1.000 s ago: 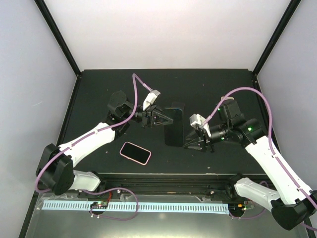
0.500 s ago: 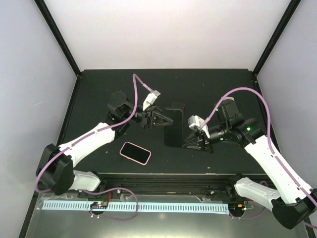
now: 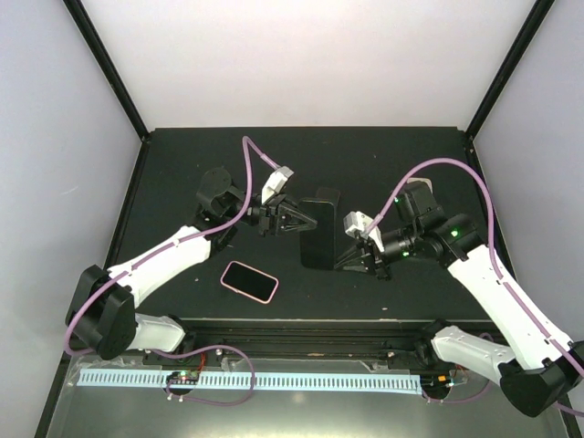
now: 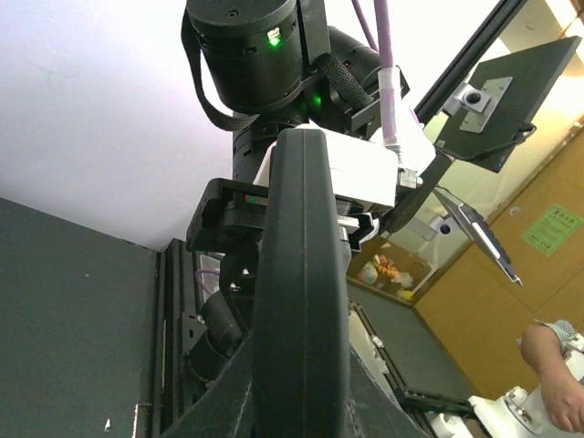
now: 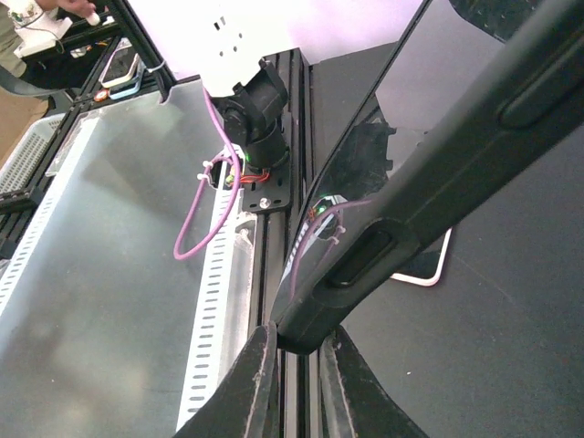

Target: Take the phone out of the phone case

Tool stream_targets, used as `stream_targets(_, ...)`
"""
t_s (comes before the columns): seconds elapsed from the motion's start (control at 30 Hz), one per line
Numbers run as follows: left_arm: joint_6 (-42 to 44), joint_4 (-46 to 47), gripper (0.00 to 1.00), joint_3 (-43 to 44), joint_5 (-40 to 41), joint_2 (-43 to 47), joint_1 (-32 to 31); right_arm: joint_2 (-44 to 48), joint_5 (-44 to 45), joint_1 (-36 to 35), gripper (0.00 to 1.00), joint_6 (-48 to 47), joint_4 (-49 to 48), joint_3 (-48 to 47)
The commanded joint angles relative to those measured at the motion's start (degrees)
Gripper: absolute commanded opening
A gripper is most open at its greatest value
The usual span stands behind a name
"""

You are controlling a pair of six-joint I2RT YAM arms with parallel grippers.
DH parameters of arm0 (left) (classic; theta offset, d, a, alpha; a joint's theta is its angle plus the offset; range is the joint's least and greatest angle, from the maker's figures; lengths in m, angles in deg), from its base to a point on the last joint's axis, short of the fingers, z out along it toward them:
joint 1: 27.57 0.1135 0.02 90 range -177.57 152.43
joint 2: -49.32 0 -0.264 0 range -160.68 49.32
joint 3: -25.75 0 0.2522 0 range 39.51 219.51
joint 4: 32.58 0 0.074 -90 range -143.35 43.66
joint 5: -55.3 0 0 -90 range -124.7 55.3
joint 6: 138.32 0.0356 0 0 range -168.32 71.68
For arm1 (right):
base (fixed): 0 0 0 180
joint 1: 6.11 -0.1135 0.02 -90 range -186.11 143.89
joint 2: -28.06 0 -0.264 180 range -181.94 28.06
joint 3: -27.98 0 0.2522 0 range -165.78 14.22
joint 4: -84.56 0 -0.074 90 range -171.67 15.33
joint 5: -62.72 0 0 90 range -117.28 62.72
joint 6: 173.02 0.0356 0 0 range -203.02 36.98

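A black phone case [image 3: 319, 234] with the phone in it is held off the table between both arms. My left gripper [image 3: 307, 222] is shut on its left long edge; in the left wrist view that edge [image 4: 301, 274] fills the gap between the jaws of my left gripper [image 4: 301, 406]. My right gripper [image 3: 344, 258] is shut on the near right corner; in the right wrist view the corner of the case [image 5: 365, 265], with its button cut-out, is pinched by my right gripper [image 5: 297, 351]. The phone's glossy screen [image 5: 406, 100] faces up.
A second phone in a pink case [image 3: 249, 281] lies flat on the black table [image 3: 182, 173] near the front edge, left of centre; its pale rim [image 5: 429, 278] shows under the held case. The aluminium frame rail [image 3: 246, 380] runs along the near side.
My right gripper has slid a little left and closed from partly open onto the case's near corner. The left gripper has kept its hold; the case barely moved.
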Motion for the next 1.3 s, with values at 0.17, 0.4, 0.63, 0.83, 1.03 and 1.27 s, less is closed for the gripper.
stream_targets(0.17,-2.13,3.23,0.02,0.10,-1.63,2.71,-0.41,-1.20,8.09,-0.28,0.01,2.42,-6.35,-1.82)
stream_targets(0.4,-2.58,3.70,0.01,0.00,-2.07,3.54,-0.58,-1.53,11.45,-0.28,0.01,0.08,-7.26,-1.99)
stream_targets(0.63,-2.58,3.65,0.02,0.05,-2.73,4.81,-1.17,-1.14,12.69,-0.26,0.01,-3.42,-6.12,-2.20)
stream_targets(0.83,-2.53,3.38,0.02,0.05,-3.43,4.74,-2.00,-0.73,14.59,-0.26,0.01,-6.73,-4.60,-2.66)
stream_targets(1.03,-1.81,2.45,0.01,0.21,-3.93,4.81,-2.76,0.19,17.26,-0.25,0.01,-7.74,-5.68,-2.02)
stream_targets(1.27,-0.83,1.11,0.02,0.35,-4.00,4.81,-2.94,0.39,17.92,-0.26,0.01,-4.00,-8.44,-1.85)
